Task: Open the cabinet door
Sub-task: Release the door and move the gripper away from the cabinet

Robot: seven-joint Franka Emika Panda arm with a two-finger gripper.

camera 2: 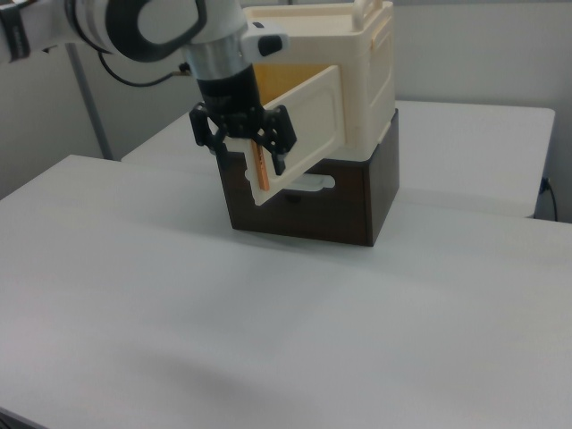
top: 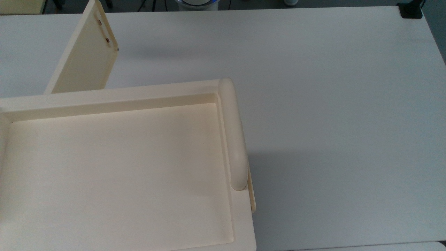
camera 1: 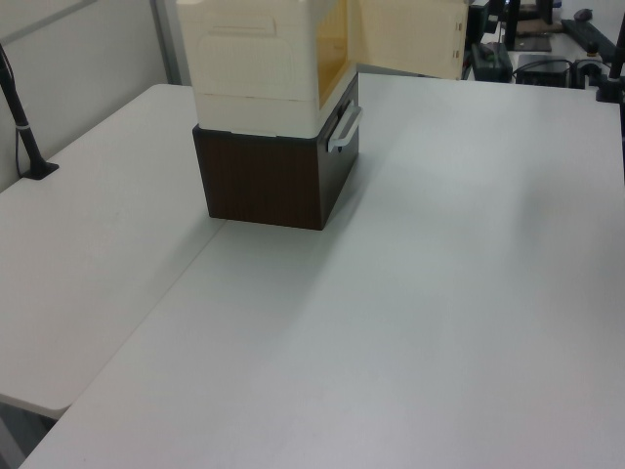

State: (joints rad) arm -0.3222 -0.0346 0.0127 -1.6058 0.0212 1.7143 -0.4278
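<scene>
Hand (camera 2: 242, 136) at free edge of cabinet door (camera 2: 299, 134), black fingers (camera 2: 279, 143) straddling that edge on both faces in the right view, with a copper-coloured strip on the edge visible between them. Spread apart, not pressed flat — reads as released or only loosely bracketing the panel; firm contact cannot be confirmed.

Door swung well out from cabinet (camera 1: 259, 59), hinged at one vertical side, standing at a wide angle to the front opening. In the top view, seen as a slim cream panel (top: 85, 55) angling away from the cabinet's tray-like upper face (top: 118, 167) toward the top view's upper left, two small brass-coloured fittings near its far short edge. In the left view, door (camera 1: 410, 34) projecting toward the left view's right, amber-tinted interior exposed behind it.

Cabinet seated on a dark brown base unit (camera 1: 273, 176) with a pale handle, all resting on white tabletop (top: 313, 104). No other items near the swing path.

Step in hand, by judgement: final stretch of the opening swing, task largely accomplished. Next move calls for either a short further push along the hinge arc — or a clean withdrawal away from the edge, without dragging the panel back toward closure.
</scene>
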